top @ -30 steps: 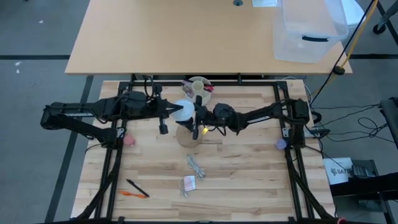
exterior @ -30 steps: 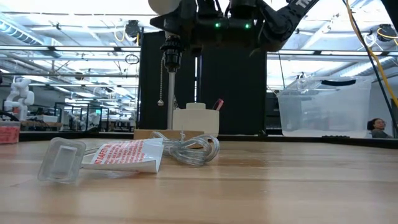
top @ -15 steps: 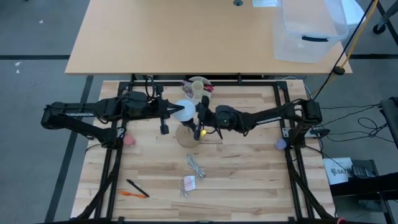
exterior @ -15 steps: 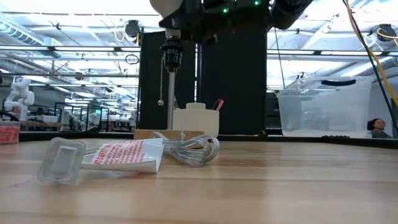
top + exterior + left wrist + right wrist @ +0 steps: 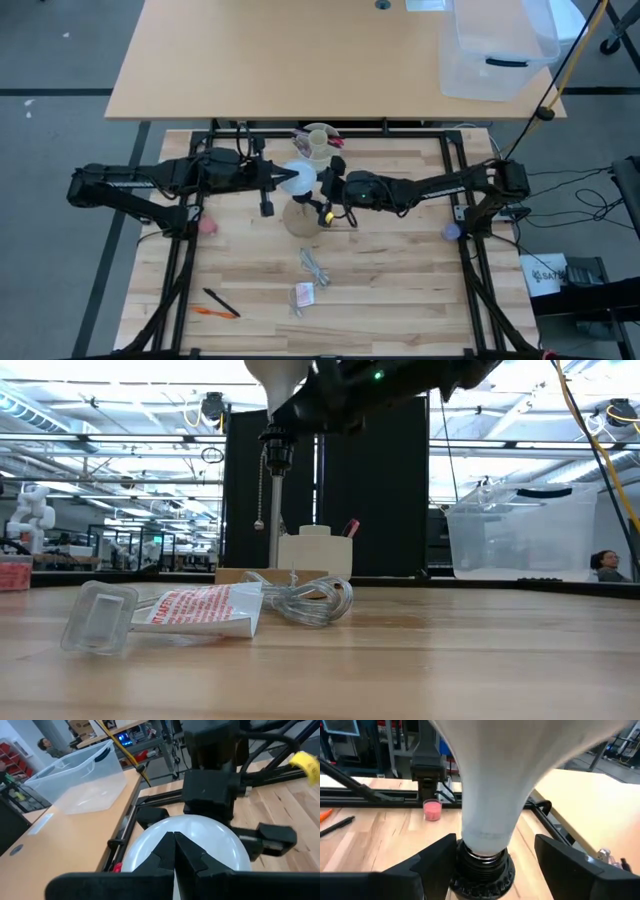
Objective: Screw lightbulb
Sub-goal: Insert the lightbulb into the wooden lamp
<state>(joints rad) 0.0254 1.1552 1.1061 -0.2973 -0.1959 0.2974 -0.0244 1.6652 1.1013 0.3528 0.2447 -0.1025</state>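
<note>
The bulb (image 5: 297, 178) is seen standing neck-down in the black socket (image 5: 481, 870) atop the tan base (image 5: 304, 216), near the middle of the table (image 5: 400, 270). In the right wrist view its white neck is shown running down into the threaded socket collar; how far it is screwed in cannot be told.

The right gripper (image 5: 322, 192) is placed at the bulb's neck, its fingers (image 5: 437, 857) spread wide to either side of the socket and apart from it, so nothing is grasped. The left gripper (image 5: 274, 180) is held just beside the bulb's dome from the other side, its fingers (image 5: 192, 857) pressed together in front of the white dome, clenched on nothing.

Behind the base a cream cup (image 5: 318, 142) with pens is set at the table's far edge. Nearer the front, a coiled clear cord (image 5: 305, 598) and a torn red-and-white package (image 5: 195, 610) are laid on the wood, and an orange and a black pen (image 5: 215, 305) are found at the front left. A clear bin (image 5: 497, 50) is set on the desk beyond.
</note>
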